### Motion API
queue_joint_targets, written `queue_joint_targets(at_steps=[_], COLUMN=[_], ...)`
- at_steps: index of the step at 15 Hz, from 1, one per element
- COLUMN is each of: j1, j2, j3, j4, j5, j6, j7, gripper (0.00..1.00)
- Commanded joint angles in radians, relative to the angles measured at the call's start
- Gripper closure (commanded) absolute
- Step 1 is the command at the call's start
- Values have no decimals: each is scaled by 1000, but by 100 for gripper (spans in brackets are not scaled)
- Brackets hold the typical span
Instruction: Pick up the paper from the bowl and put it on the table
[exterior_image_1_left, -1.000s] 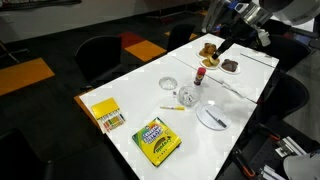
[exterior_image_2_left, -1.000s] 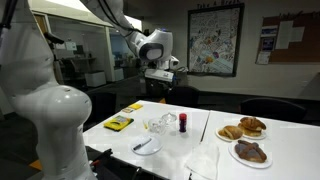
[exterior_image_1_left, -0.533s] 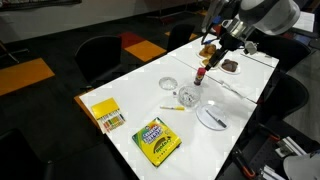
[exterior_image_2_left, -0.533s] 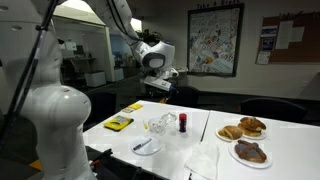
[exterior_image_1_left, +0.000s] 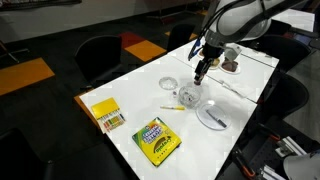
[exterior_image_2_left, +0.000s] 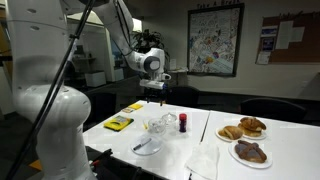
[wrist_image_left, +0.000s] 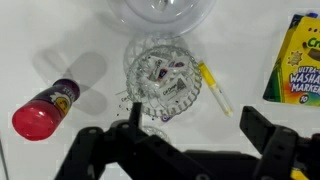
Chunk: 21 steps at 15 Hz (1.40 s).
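The small clear glass bowl (wrist_image_left: 150, 52) stands on the white table (wrist_image_left: 60, 35) and holds the whitish crumpled paper (wrist_image_left: 162, 80). The bowl also shows in both exterior views (exterior_image_1_left: 189, 96) (exterior_image_2_left: 158, 124). My gripper (wrist_image_left: 195, 135) is open and empty, and hangs well above the table beside the bowl. It also shows in both exterior views (exterior_image_1_left: 201, 70) (exterior_image_2_left: 152, 92), clear of the bowl.
A red-capped bottle (wrist_image_left: 45, 107) stands beside the bowl, with a yellow marker (wrist_image_left: 214, 88) on its other side. A shallow clear dish (exterior_image_1_left: 169, 85), a green-and-yellow box (exterior_image_1_left: 157, 140), a yellow pack of coloured sticks (exterior_image_1_left: 105, 114), a white plate (exterior_image_1_left: 212, 117) and pastry plates (exterior_image_2_left: 243, 128) share the table.
The arm has come down and moved a little sideways above the bowl and bottle. The gripper stays open and empty.
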Motion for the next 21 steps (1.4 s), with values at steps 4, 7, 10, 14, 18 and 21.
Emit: queue_joint_targets(at_steps=[4, 7, 10, 14, 18, 21], j1=[-39, -36, -21, -19, -30, -29], j2=[18, 31, 63, 100, 149, 192], j3=[41, 43, 45, 45, 54, 54], j4=[18, 25, 35, 41, 44, 46], j5=[-23, -37, -106, -189, -175, -185], j6=[-7, -2, 14, 29, 105, 180], j7=[25, 46, 156, 293, 289, 281], gripper=[0, 0, 0, 0, 0, 0])
